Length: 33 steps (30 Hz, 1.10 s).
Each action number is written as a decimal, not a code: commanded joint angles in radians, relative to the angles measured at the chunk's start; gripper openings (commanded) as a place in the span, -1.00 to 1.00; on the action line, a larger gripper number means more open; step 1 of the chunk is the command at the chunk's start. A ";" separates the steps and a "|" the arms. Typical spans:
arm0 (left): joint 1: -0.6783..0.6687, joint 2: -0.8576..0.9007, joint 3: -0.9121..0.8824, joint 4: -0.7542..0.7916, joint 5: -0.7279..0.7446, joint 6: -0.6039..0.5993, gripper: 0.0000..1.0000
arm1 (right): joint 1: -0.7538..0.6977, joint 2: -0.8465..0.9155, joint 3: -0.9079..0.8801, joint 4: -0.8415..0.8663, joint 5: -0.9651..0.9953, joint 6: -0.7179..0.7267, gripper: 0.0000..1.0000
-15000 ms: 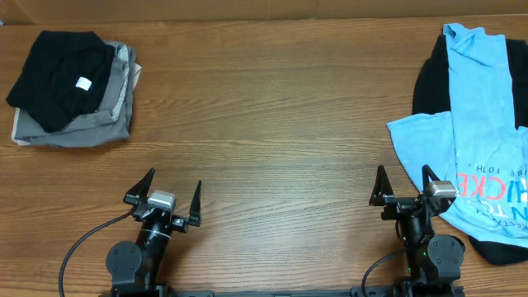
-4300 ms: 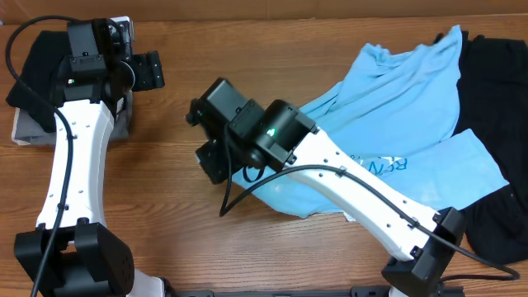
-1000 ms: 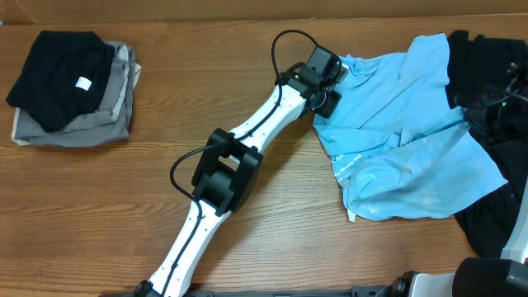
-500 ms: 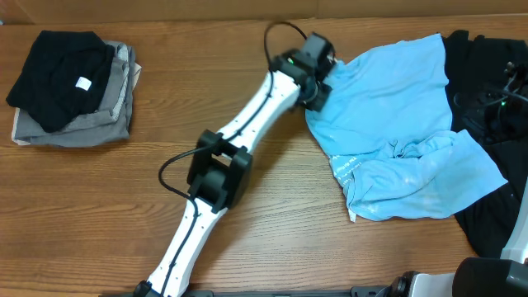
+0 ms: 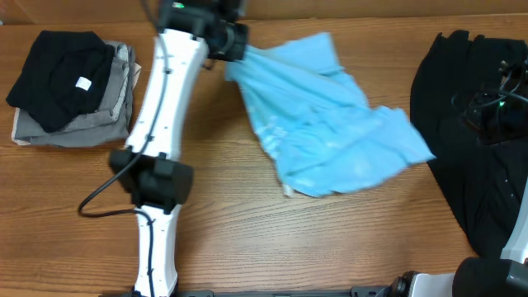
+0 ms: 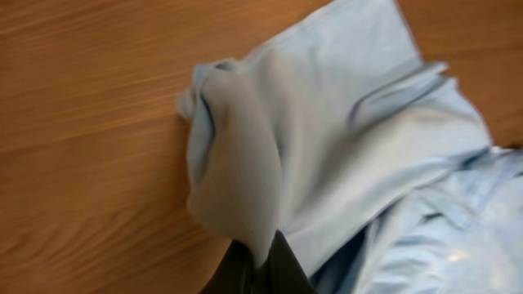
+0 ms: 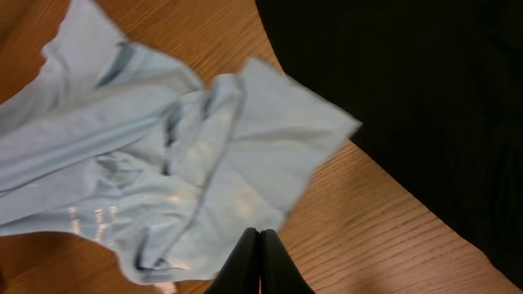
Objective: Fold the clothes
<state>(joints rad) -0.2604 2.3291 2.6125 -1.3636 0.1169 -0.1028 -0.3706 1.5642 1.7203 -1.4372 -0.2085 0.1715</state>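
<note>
The clothes, a light blue T-shirt (image 5: 330, 124), lie crumpled across the middle of the wooden table. My left gripper (image 5: 238, 43) reaches to the far edge and is shut on a bunched corner of the shirt. In the left wrist view the fabric (image 6: 343, 122) is pinched between the dark fingers of the left gripper (image 6: 261, 253). My right gripper (image 7: 260, 237) is shut on nothing. It hovers over bare wood, between the shirt's edge (image 7: 163, 147) and a black garment (image 7: 409, 82).
A folded stack of black and grey clothes (image 5: 74, 82) sits at the far left. A large black garment (image 5: 470, 140) is spread at the right side, with the right arm's cables (image 5: 495, 95) over it.
The left gripper has dragged the shirt leftward along the far side, off the black garment to the table's middle. The right gripper stays shut at the right.
</note>
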 commanded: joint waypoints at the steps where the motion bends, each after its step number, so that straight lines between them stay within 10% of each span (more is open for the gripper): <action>1: 0.057 -0.092 0.024 -0.048 -0.017 -0.008 -0.92 | 0.003 -0.016 0.016 0.007 -0.044 -0.041 -0.92; 15: 0.103 -0.248 0.024 -0.103 -0.043 0.028 -0.92 | 0.063 -0.101 0.056 -0.015 -0.188 -0.098 -0.92; 23: 0.103 -0.237 0.024 -0.091 -0.043 0.028 -0.92 | 0.359 0.006 -0.063 0.171 -0.243 -0.063 -0.01; 33: 0.103 -0.237 0.024 -0.086 -0.043 0.028 -0.92 | 0.642 0.294 -0.140 0.578 -0.211 0.136 0.29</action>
<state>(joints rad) -0.1509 2.0945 2.6209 -1.4586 0.0837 -0.0975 0.2268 1.7866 1.5925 -0.9131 -0.4362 0.2283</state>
